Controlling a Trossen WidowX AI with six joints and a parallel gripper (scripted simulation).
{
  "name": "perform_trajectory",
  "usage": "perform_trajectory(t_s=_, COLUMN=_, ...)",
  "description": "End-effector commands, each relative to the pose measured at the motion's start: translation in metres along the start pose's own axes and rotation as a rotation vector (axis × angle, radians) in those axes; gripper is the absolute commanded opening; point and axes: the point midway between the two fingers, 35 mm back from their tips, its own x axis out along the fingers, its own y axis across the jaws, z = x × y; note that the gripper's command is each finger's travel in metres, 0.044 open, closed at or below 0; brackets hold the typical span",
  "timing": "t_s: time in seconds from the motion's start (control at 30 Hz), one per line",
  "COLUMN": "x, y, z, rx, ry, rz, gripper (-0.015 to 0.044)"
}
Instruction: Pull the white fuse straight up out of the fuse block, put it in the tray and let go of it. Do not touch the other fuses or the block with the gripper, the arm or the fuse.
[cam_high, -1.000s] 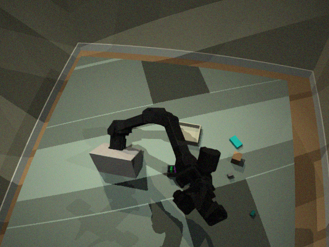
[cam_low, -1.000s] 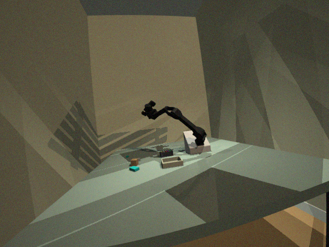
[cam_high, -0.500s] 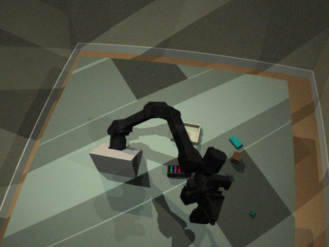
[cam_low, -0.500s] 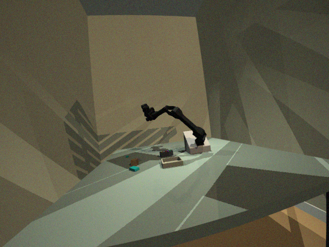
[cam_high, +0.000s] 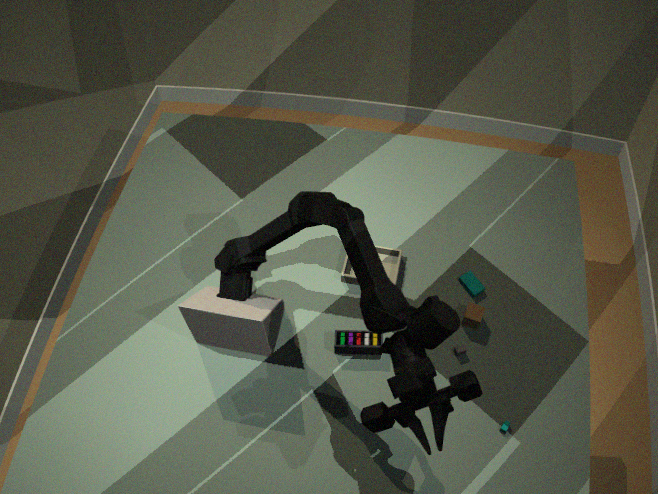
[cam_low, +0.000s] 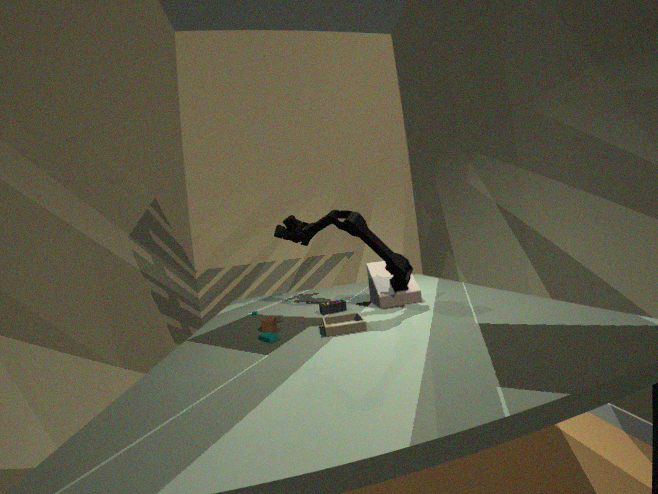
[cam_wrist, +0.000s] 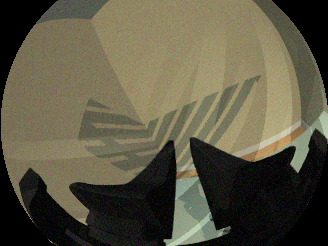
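Pincer (cam_high: 434, 449), nearly pressed together on nothing, hangs high above the desk (cam_high: 159, 414), while the white fuse (cam_high: 366, 338) sits in the fuse block (cam_high: 357, 348), near the tray (cam_high: 393, 265).

Readable text: none in the top, exterior or wrist view.
Fuse block (cam_high: 358, 341): no lettering or numbers legible; its fuses show colour only.
Tray (cam_high: 394, 263): plain walls, no label.
Pedestal (cam_high: 233, 323): blank faces, no brand mark.
Arm (cam_high: 366, 265): uniformly black, no logo discernible.
Table (cam_high: 132, 372): pale lines and shaded patches only, no signs.
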Motion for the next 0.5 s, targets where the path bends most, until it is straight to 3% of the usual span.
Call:
perform_trajectory(t_s=0.0, x=-0.039, y=-0.014, z=-0.069, rx=-0.708, ry=0.338, rz=0.044, gripper=0.0065)
perform_trajectory(t_s=0.47, x=-0.092, y=-0.035, z=-0.124, rx=-1.326, ry=0.650, rz=0.275, gripper=0.0065)
